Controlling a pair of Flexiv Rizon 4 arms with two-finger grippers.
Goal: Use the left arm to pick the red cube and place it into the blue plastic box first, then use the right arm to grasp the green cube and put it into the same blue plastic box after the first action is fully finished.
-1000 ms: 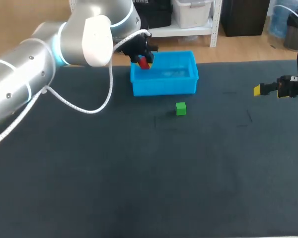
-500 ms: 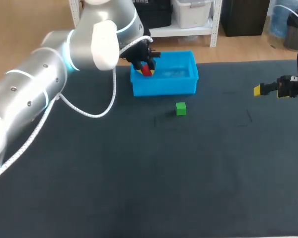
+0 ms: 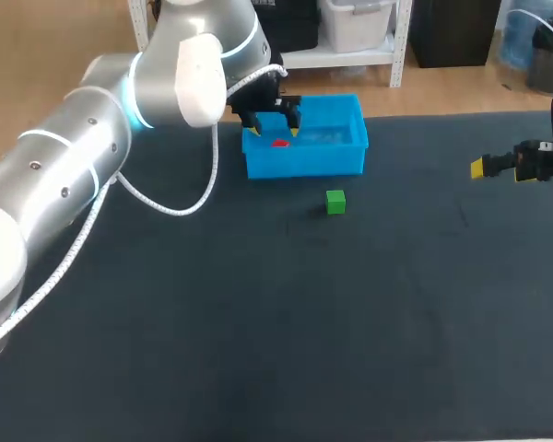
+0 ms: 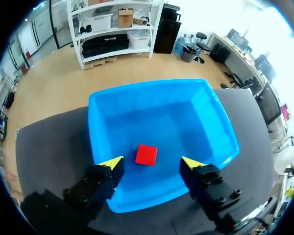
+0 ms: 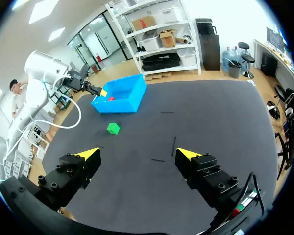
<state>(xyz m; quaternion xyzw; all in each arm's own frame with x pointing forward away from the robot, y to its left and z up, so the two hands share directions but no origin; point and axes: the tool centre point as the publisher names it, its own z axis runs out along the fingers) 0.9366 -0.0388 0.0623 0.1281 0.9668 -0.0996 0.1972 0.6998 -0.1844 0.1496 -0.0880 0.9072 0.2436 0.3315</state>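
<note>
— Where is your left gripper [image 3: 273, 129]?
— Over the left end of the blue plastic box [image 3: 304, 162], fingers spread. Red cube [image 3: 279, 142] on the box floor below them.
— Green cube [image 3: 335, 202]?
— On the table [image 3: 258, 322], just in front of the box. My right gripper [image 3: 498, 170] hangs well apart, near the right edge.

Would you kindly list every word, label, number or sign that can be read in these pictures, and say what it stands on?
No text can be read on anything on the table.
red cube: plain faces, no print.
green cube: plain, no print showing.
blue plastic box: plain walls and floor, no label showing.
table: only a few short dark line marks, no letters or numbers.
</note>
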